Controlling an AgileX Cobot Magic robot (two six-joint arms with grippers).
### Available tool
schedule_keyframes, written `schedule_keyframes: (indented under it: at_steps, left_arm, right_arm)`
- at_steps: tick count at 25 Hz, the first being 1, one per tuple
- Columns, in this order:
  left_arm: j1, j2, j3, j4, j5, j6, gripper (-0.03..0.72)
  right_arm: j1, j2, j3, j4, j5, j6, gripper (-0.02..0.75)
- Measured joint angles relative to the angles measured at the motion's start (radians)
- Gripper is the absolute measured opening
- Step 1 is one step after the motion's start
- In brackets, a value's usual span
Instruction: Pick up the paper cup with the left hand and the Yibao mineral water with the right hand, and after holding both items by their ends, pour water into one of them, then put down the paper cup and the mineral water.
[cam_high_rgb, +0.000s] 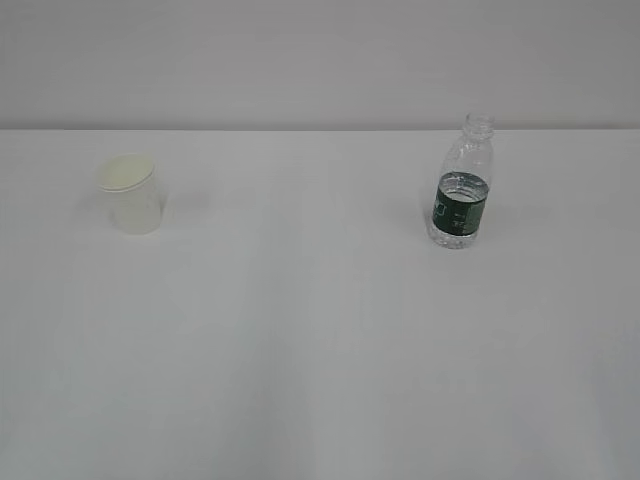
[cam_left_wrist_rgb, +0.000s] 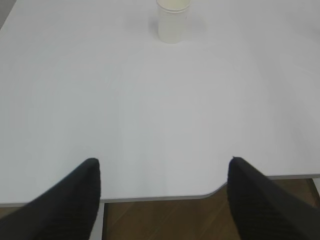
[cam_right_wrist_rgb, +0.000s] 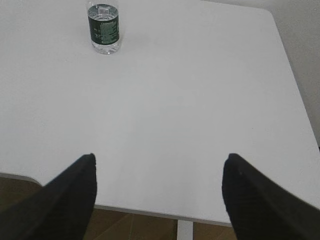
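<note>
The paper cup (cam_high_rgb: 131, 194) stands upright on the left of the white table; it also shows at the top of the left wrist view (cam_left_wrist_rgb: 173, 21). The Yibao mineral water (cam_high_rgb: 461, 184) stands upright on the right, uncapped, holding water up to its green label; it also shows in the right wrist view (cam_right_wrist_rgb: 104, 27). My left gripper (cam_left_wrist_rgb: 164, 165) is open and empty, back over the table's near edge, far from the cup. My right gripper (cam_right_wrist_rgb: 159, 160) is open and empty, also over the near edge, far from the bottle. Neither gripper shows in the exterior view.
The white table (cam_high_rgb: 320, 330) reaches a pale wall at the back. Its near edge (cam_left_wrist_rgb: 150, 196) and brown floor show below both grippers. A white table leg (cam_right_wrist_rgb: 185, 230) stands under the edge. The table's right edge (cam_right_wrist_rgb: 295, 90) runs beside a pale wall.
</note>
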Motion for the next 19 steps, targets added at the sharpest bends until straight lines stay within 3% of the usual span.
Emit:
schedule_keyframes:
  at_steps: [19]
  left_arm:
    - [0.0,0.0,0.0,0.0,-0.002,0.0,0.57]
  right_arm:
    - [0.0,0.0,0.0,0.0,0.0,0.0,0.592]
